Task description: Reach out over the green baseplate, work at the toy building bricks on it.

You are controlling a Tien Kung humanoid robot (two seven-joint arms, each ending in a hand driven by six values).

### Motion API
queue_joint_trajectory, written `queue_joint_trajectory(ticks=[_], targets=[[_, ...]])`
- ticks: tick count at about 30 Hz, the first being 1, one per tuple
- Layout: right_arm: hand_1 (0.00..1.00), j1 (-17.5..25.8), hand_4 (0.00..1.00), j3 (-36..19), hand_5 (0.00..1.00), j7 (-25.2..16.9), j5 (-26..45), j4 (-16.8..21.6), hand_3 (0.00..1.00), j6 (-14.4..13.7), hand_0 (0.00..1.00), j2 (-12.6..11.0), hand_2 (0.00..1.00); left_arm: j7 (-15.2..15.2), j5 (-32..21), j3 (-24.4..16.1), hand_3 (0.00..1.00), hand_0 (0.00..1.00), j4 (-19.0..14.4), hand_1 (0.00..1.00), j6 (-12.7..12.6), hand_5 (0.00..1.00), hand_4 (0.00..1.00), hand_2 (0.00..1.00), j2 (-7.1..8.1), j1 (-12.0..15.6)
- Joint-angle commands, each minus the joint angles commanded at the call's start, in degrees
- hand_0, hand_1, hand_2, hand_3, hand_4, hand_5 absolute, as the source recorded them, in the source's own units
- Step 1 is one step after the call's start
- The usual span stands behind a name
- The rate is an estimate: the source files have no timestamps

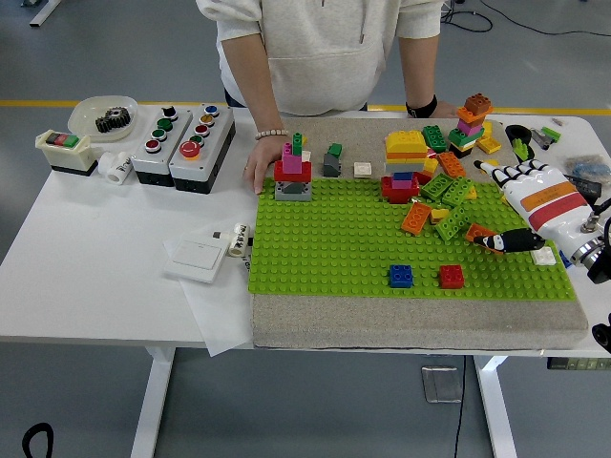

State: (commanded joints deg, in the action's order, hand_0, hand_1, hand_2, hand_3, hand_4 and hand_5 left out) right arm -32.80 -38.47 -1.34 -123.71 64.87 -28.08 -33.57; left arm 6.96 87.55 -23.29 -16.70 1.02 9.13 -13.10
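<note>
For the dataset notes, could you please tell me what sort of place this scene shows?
Probably a robotics lab or test workshop: a height-adjustable white table on a grey floor with yellow line marking, industrial push-button boxes, and a green baseplate of toy bricks for manipulation trials.

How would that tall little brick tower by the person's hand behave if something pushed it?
The brick tower would probably tip: it looks narrow and several bricks high. Pressed onto the green baseplate, its base may hold while upper bricks snap off. It is likely light and stiff.
</note>
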Motion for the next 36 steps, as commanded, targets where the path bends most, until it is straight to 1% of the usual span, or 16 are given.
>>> queue_joint_trajectory(ticks=[1,2,3,5,7,8,10,13,14,18,23,25,26,31,32,36], targets=[[0.711,0.7,0.998,-0.4,0.493,-0.1,1.1,2.0,0.87,0.0,0.703,-0.8,0.777,0.0,0.1,0.0,0.61,0.658,0.0,0.654,0.0,0.66,0.663,0.684,-0.01,0.0],[0.578,1.1,0.952,-0.6,0.447,-0.3,1.9,3.6,0.668,0.2,0.475,-1.4,0.642,0.0,0.1,0.0,0.609,0.659,0.0,0.65,0.0,0.661,0.664,0.684,-0.02,0.0],[0.578,1.6,0.952,-0.6,0.447,-0.7,3.7,5.8,0.668,0.9,0.475,-2.0,0.642,0.0,0.2,-0.1,0.609,0.659,0.0,0.65,0.1,0.661,0.664,0.684,-0.03,0.0],[0.578,2.4,0.952,-0.2,0.447,-1.3,5.9,8.8,0.668,2.4,0.475,-2.9,0.642,0.0,0.3,-0.1,0.609,0.659,0.0,0.65,0.1,0.661,0.664,0.684,-0.06,0.0],[0.578,3.0,0.952,0.3,0.447,-1.5,6.2,10.7,0.668,4.6,0.475,-3.4,0.642,0.0,0.3,-0.1,0.609,0.659,0.0,0.65,0.2,0.661,0.664,0.684,-0.11,0.0],[0.476,3.2,0.761,0.7,0.276,-1.7,6.4,11.3,0.539,5.5,0.39,-3.5,0.505,-0.1,0.2,-0.1,0.608,0.659,0.0,0.654,0.2,0.661,0.663,0.684,-0.14,0.1],[0.476,3.5,0.761,1.6,0.276,-2.1,6.7,11.7,0.539,6.8,0.39,-3.5,0.505,-0.1,0.1,0.0,0.608,0.659,0.0,0.654,0.3,0.661,0.663,0.684,-0.18,0.2],[0.476,3.7,0.761,2.6,0.276,-2.4,6.7,11.6,0.539,7.4,0.39,-3.3,0.505,-0.1,0.2,-0.1,0.608,0.659,0.0,0.654,0.4,0.661,0.663,0.684,-0.2,0.3],[0.398,3.7,0.734,3.3,0.257,-2.4,6.7,11.4,0.491,7.5,0.352,-3.0,0.448,-0.1,0.3,-0.1,0.609,0.658,0.0,0.656,0.3,0.662,0.663,0.683,-0.24,0.4],[0.398,3.6,0.734,4.6,0.257,-2.3,7.0,10.4,0.491,7.6,0.352,-2.2,0.448,-0.1,0.4,-0.3,0.609,0.658,0.0,0.656,0.4,0.662,0.663,0.683,-0.23,0.5],[0.384,3.6,0.732,5.0,0.269,-2.3,6.7,9.1,0.488,8.0,0.348,-1.7,0.441,-0.2,0.9,-0.5,0.608,0.659,0.0,0.657,0.7,0.662,0.663,0.683,-0.24,0.5],[0.384,3.8,0.732,4.9,0.269,-2.3,6.5,9.1,0.488,8.3,0.348,-1.8,0.441,-0.2,1.0,-0.6,0.608,0.659,0.0,0.657,0.7,0.662,0.663,0.683,-0.25,0.6],[0.399,3.8,0.749,4.9,0.286,-2.3,6.5,9.1,0.515,8.3,0.352,-1.8,0.454,-0.2,1.0,-0.6,0.609,0.66,0.0,0.656,0.7,0.662,0.663,0.681,-0.25,0.6],[0.399,4.5,0.749,4.4,0.286,-2.5,6.2,9.9,0.515,8.5,0.352,-1.9,0.454,-0.3,1.3,-0.8,0.609,0.66,0.0,0.656,0.8,0.662,0.663,0.681,-0.29,0.8],[0.456,4.6,0.79,4.2,0.316,-2.5,6.1,10.1,0.604,8.5,0.357,-1.9,0.531,-0.3,1.3,-0.8,0.609,0.659,0.0,0.655,0.8,0.662,0.663,0.682,-0.3,0.8],[0.456,4.7,0.79,3.9,0.316,-2.5,6.0,10.6,0.604,9.0,0.357,-1.9,0.531,-0.3,1.3,-0.7,0.609,0.659,0.0,0.655,0.9,0.662,0.663,0.682,-0.28,0.6]])
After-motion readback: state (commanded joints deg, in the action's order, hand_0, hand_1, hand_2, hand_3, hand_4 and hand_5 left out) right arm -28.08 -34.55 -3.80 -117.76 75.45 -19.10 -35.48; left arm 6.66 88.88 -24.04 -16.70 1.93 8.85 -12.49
